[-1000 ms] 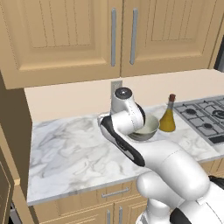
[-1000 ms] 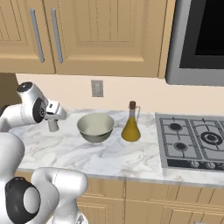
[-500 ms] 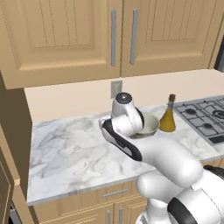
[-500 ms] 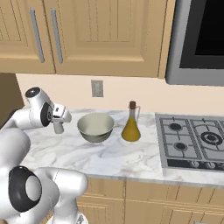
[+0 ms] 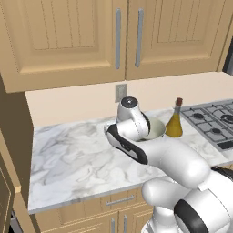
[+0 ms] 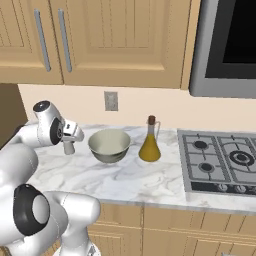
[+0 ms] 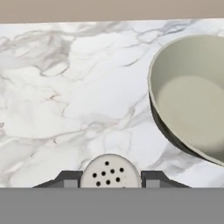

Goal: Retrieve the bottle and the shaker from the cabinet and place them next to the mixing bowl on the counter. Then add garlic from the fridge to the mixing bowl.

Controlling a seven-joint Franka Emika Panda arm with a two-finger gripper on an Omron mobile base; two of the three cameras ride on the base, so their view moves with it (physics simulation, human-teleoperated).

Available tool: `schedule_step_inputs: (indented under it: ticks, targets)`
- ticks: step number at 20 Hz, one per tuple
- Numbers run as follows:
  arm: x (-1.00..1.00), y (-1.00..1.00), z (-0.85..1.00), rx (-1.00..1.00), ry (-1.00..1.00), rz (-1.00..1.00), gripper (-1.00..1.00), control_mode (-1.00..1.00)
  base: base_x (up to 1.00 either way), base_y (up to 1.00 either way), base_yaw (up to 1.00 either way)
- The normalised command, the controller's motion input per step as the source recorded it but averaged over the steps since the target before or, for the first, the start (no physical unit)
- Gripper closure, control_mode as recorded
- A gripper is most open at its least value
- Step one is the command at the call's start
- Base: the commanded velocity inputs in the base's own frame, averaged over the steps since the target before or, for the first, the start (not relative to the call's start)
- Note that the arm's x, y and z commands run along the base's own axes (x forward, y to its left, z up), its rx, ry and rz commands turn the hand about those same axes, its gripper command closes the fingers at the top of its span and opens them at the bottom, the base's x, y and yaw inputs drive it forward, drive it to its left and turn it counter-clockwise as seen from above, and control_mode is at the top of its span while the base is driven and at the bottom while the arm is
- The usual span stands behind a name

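Observation:
My gripper (image 7: 109,179) is shut on the shaker (image 7: 109,171), a small grey cylinder whose holed, rounded top shows between the fingertips. In the right base view the gripper (image 6: 70,139) holds the shaker (image 6: 68,147) upright, low over the white marble counter (image 6: 125,175), just left of the mixing bowl (image 6: 109,145). I cannot tell whether its base touches the marble. The grey-green bowl (image 7: 192,113) lies close on the right in the hand view. The bottle (image 6: 149,145) of yellow liquid stands on the counter right of the bowl. From the left base view the bottle (image 5: 174,120) and bowl (image 5: 155,128) sit behind my arm.
A gas cooktop (image 6: 220,160) takes up the counter's right end under a built-in oven (image 6: 225,45). Panelled wall cabinets (image 6: 100,40) hang above and a wall outlet (image 6: 110,100) sits behind the bowl. Bare marble (image 5: 77,154) stretches to the left.
The hand has carried the shaker downward and a little to the right, closer to the counter and the bowl. Bowl and bottle have not moved.

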Motion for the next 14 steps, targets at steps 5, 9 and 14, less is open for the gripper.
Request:
schedule_step_inputs:
  ticks: [5,9,14]
  targets:
    - [0.00,0.15,-0.02,0.01,0.00,0.00,1.00,-1.00,0.00,0.00,0.00]
    - [0.00,0.19,-0.05,0.01,0.00,-0.02,1.00,-1.00,0.00,0.00,0.00]
    - [0.05,0.24,-0.04,0.02,0.00,-0.07,1.00,-1.00,0.00,0.00,0.00]
